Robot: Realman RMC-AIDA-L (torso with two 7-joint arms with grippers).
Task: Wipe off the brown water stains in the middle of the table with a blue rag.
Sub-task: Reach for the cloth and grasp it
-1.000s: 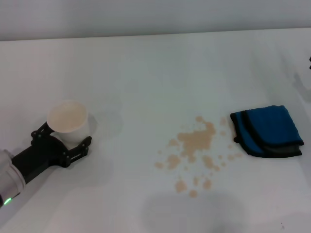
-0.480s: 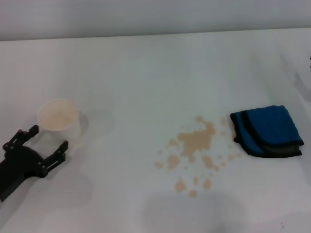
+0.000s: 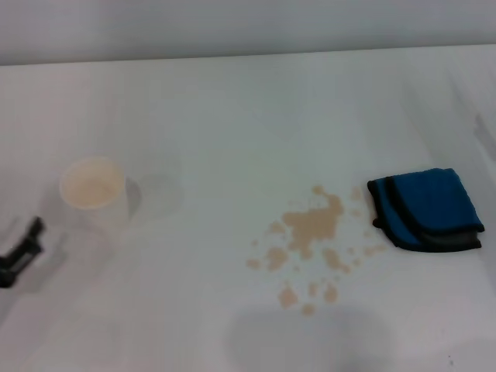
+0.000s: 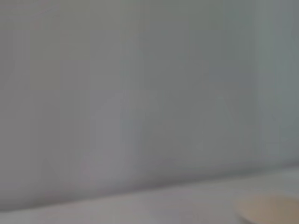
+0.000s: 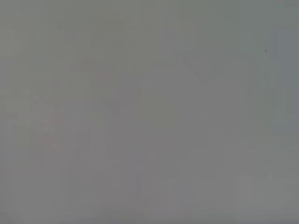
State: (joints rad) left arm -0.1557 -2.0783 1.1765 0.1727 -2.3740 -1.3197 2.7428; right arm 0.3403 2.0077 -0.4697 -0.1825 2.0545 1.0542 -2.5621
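Since the earlier frames the left gripper (image 3: 17,252) has let go of the white paper cup (image 3: 94,194) and pulled back to the near left edge of the head view; only its dark fingertips show there, but it is spread wide open. That cup stands upright just beyond it, apart from it. Far off to its right lie the brown water stains (image 3: 310,242), a tan patch ringed by droplets on the smooth white table (image 3: 232,116), and just beyond them the blue rag (image 3: 425,208), folded soft cloth with dark edging. No right gripper is visible. Wiping risks smearing thin liquid outward, or the rag's folds bunching and skipping droplets.
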